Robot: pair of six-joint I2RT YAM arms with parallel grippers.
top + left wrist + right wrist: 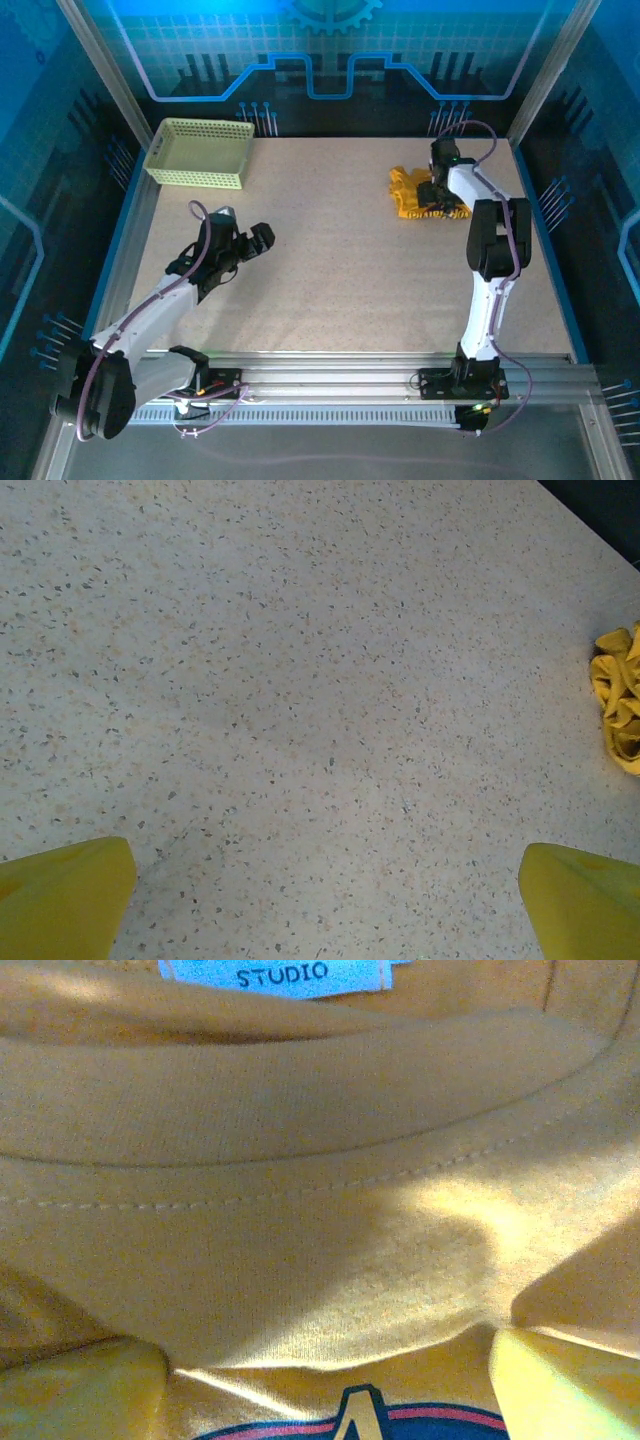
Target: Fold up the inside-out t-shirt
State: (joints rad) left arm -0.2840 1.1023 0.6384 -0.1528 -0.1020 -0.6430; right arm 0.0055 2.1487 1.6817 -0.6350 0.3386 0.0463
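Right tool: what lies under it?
The crumpled t-shirt: its collar seam, a label reading STUDIO and part of the print. The table beneath the cloth is covered.

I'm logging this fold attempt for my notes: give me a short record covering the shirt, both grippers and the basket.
t-shirt: crumpled heap, far right of the table
right gripper: jaws wide apart, down on the shirt at its collar, STUDIO label in sight
left gripper: open, nothing between the jaws, over bare table
basket: far left corner, apart from the shirt
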